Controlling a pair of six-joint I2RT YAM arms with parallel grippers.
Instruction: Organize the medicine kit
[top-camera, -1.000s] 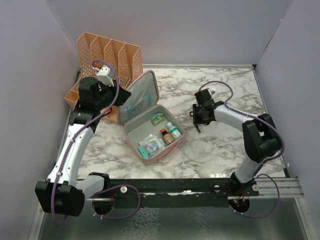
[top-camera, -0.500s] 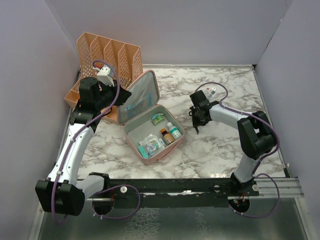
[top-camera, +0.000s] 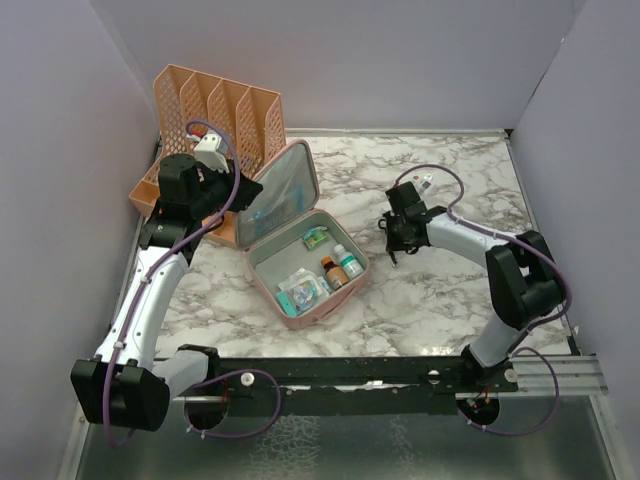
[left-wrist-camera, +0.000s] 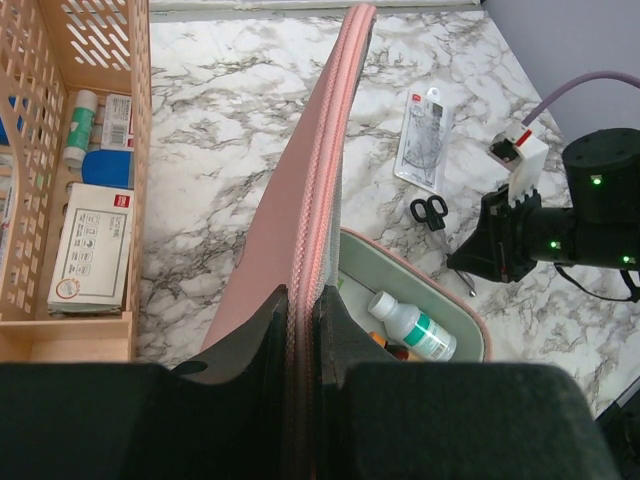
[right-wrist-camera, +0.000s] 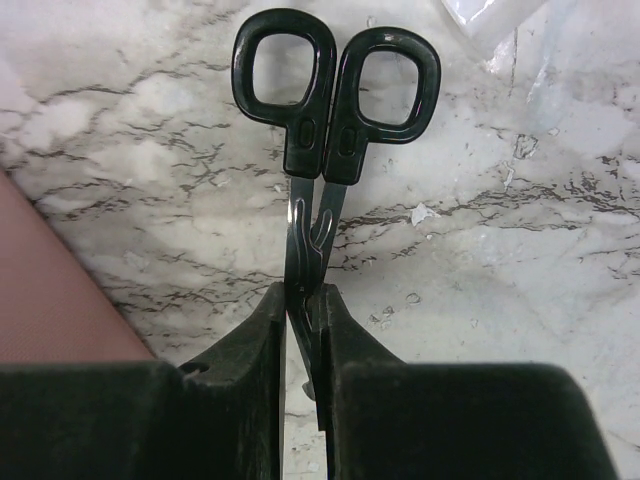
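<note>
**A:** Starting with the pink square soft-shell zip case (top-camera: 288, 190): where does it sit, and what is new?

**B:** It lies open on the left half of the white marble table (top-camera: 450, 170), with its lid upright against the orange perforated file rack (top-camera: 215, 110). The left gripper (left-wrist-camera: 303, 305) is pinched on the lid's zip edge, just as it was a second ago. The change is on the right. The right gripper (right-wrist-camera: 303, 300) has drawn its jaws in from partly open, and they now press on the blades of the black-handled scissors (right-wrist-camera: 322, 150), which lie flat on the marble just right of the case.

**A:** So what does that mean for the job?

**B:** I judge the scissors are grasped and ready to lift. They go into the tray beside the white bottle with the green label (top-camera: 347, 262).

**A:** Is there room to move?

**B:** The case's pink wall is close on the left, so the lift must clear that rim. A clear plastic packet (left-wrist-camera: 425, 140) lies just beyond the handles. To the right, bare marble runs to the side wall.
</note>
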